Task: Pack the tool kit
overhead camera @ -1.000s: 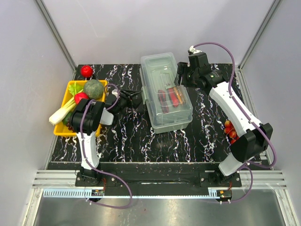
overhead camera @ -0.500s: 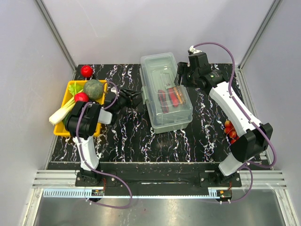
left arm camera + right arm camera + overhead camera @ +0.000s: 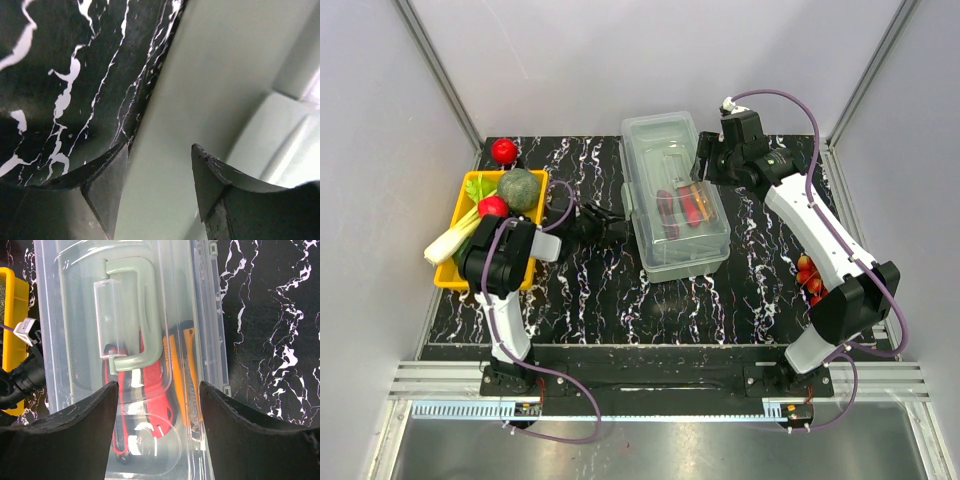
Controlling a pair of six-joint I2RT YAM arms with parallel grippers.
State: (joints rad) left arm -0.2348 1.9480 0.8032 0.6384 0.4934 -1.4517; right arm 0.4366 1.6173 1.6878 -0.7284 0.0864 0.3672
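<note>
Yellow bin (image 3: pixel 448 281) crowds table's left edge. Left gripper (image 3: pixel 616 215) released at toolbox (image 3: pixel 686 246) side (lid down); right gripper (image 3: pixel 704 166) released over its far edge.

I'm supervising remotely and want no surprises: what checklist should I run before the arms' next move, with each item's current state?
1. Toolbox lid down over the box: ok.
2. Lid fastened shut: cannot tell.
3. Red-handled pliers and orange-handled cutter inside, under the lid: ok.
4. Left tool open, at the box's side wall: ok; whether it touches the wall, cannot tell.
5. Right tool open, above the lid, holding nothing: ok.
</note>
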